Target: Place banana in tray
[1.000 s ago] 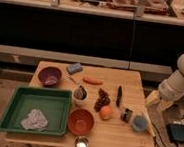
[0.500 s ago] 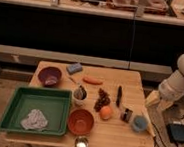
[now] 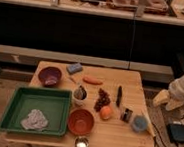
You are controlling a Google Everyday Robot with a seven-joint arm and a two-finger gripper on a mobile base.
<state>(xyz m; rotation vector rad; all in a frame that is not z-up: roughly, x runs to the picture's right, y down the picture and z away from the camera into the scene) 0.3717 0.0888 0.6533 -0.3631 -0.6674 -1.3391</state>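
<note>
Change: the arm has moved a little since the earlier frames; objects sit as before.
Gripper: the gripper (image 3: 166,101) hangs off the table's (image 3: 123,138) side edge, apparently holding nothing; its fingers are part open.
Banana: the banana (image 3: 149,126) lies at the table edge, nearer the camera than the gripper, just beside the blue cup (image 3: 139,123).
Risk 1: an off-centre touch could roll the banana off the edge.
Risk 2: a descent there could tip the blue cup.
Risk 3: the carry runs across the table from the gripper; a low pass could clip the orange bowl (image 3: 81,121).
Tray: the tray (image 3: 45,90), farthest across from the gripper, holds 1 crumpled pale cloth (image 3: 34,120).
Orange bowl: between tray and gripper, looks empty.
Purple bowl: the purple bowl (image 3: 50,75), far corner from the gripper, looks empty.
</note>
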